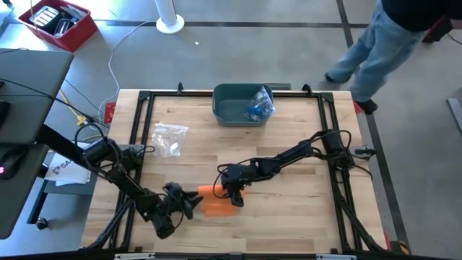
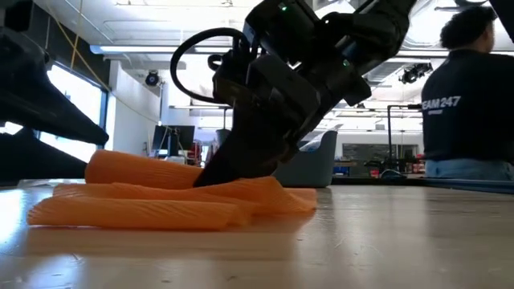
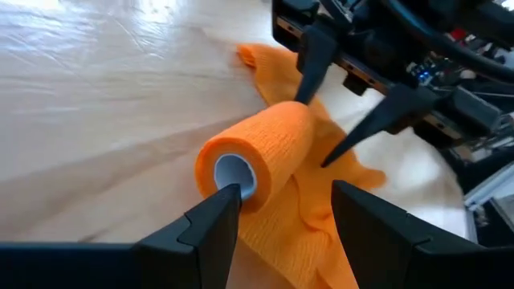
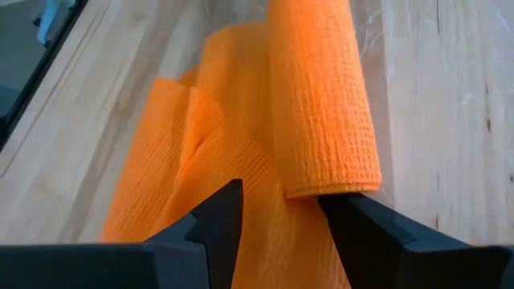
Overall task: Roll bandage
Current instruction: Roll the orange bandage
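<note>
An orange bandage lies on the wooden table, part wound into a roll (image 3: 265, 144) with a white core, part loose in a crumpled strip (image 2: 161, 210). My left gripper (image 3: 287, 191) stands open, level with the table, at the roll's near end. My right gripper (image 4: 281, 193) is open and slants down at the roll's other end (image 4: 329, 181), over the loose strip (image 4: 201, 152). In the high view the left gripper (image 1: 189, 206) and the right gripper (image 1: 234, 195) flank the bandage (image 1: 215, 206). My left gripper has one fingertip (image 3: 229, 197) right in front of the roll's white core (image 3: 239, 170); I cannot tell whether it touches. My right gripper comes slanting down from the table's right. One fingertip (image 3: 309, 80) reaches the roll's far end and the other (image 3: 353, 140) the loose strip beside it. Roll and strip lie on the table.
A green bin (image 1: 229, 108) holding a blue-and-clear packet stands at the far edge, and a clear plastic bag (image 1: 170, 137) lies at the left. Black frame rails (image 1: 141, 115) run along the table's edges. A person (image 1: 382, 43) stands beyond the far right corner.
</note>
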Tool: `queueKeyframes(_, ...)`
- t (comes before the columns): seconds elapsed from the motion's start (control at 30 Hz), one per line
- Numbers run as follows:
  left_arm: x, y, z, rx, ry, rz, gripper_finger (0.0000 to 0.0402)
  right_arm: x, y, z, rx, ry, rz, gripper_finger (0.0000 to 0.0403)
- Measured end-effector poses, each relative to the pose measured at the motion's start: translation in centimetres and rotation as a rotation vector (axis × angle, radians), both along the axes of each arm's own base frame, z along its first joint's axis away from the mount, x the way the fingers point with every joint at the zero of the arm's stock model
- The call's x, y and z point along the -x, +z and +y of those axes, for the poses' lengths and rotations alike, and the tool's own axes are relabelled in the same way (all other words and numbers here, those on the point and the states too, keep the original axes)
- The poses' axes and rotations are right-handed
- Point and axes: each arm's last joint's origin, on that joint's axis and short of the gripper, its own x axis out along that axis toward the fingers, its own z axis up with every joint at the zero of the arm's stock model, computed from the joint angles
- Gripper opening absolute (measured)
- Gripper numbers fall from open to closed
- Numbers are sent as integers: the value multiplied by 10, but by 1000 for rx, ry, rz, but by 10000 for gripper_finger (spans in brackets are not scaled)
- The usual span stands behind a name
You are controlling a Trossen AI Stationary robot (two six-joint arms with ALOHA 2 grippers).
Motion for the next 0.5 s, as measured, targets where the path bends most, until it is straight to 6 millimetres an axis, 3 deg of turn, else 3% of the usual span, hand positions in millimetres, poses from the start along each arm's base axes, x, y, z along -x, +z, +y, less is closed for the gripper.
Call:
queueKeyframes(0.2, 4, 4, 5, 42, -55, 147, 193, -1, 1, 1, -7, 2, -17, 172)
queueKeyframes(0.3, 11, 13, 6, 94, -118, 259, 193, -1, 1, 1, -4, 4, -12, 172)
queueKeyframes(0.5, 22, 34, 14, 61, -132, 299, 193, -1, 1, 1, -3, 4, -9, 172)
